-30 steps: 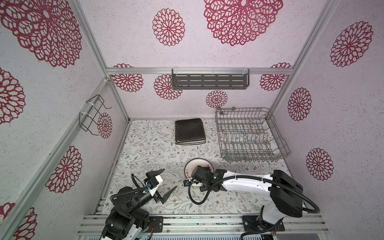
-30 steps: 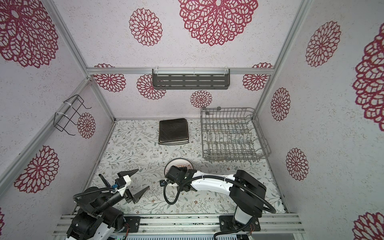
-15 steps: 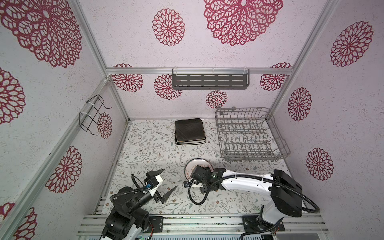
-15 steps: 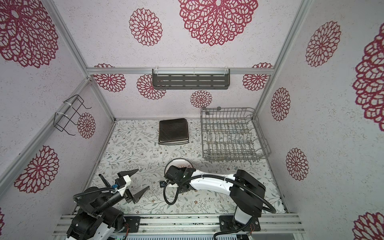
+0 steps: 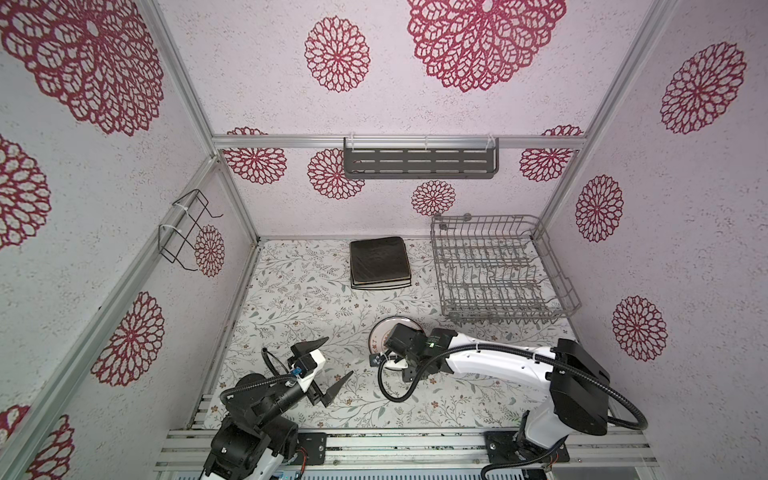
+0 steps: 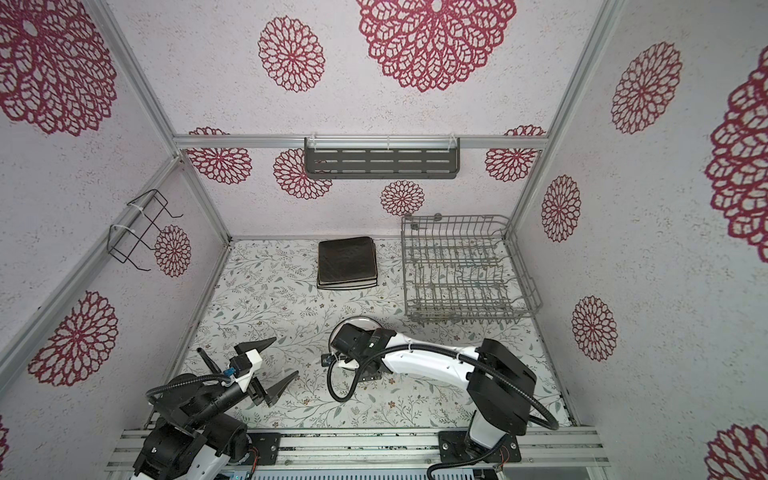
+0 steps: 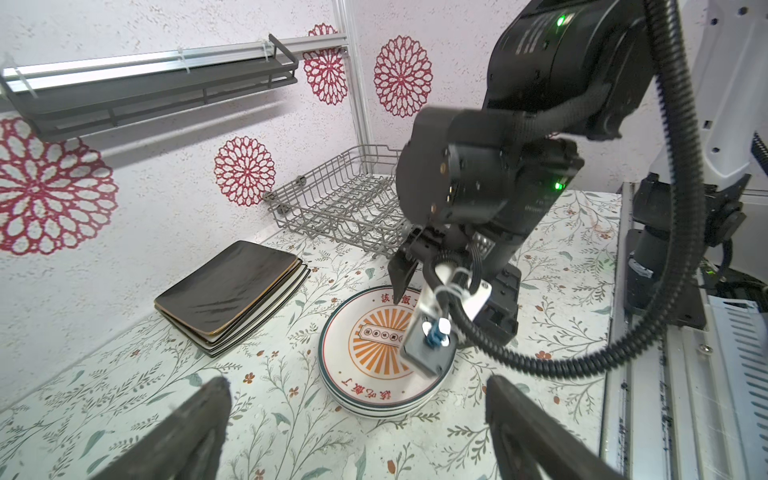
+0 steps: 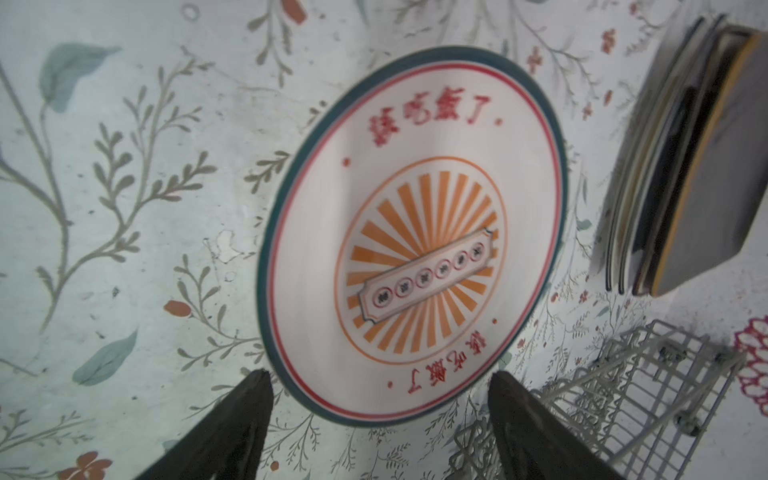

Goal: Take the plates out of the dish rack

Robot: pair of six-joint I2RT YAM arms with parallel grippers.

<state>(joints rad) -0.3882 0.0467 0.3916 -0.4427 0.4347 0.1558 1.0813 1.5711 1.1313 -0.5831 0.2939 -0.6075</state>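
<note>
The grey wire dish rack point(image 5: 559, 274) point(image 6: 525, 274) point(image 7: 332, 203) point(image 8: 648, 374) stands at the back right with no plates in it. To its left, black square plates lie flat on cream ones in a stack point(image 5: 379, 261) point(image 6: 345, 259) point(image 7: 232, 286) point(image 8: 706, 187). Round white plates with an orange sunburst print point(image 5: 380, 334) point(image 6: 360, 322) point(image 7: 374, 374) point(image 8: 411, 232) are stacked on the table in front of the rack. My right gripper point(image 5: 399, 353) point(image 8: 378, 376) hovers over that stack, open and holding nothing. At the front left, my left gripper point(image 5: 338, 356) point(image 6: 286, 355) point(image 7: 356, 380) is open and empty.
A dark slotted shelf point(image 5: 419, 163) hangs on the back wall. A small black wire holder point(image 5: 185, 226) is fixed to the left wall. The right arm's black cable point(image 5: 395, 390) loops down over the floral table cover in front of the round plates.
My right gripper's jaws have spread a little wider above the round plates, and the wrist has risen and edged slightly right and back. The left arm has not moved.
</note>
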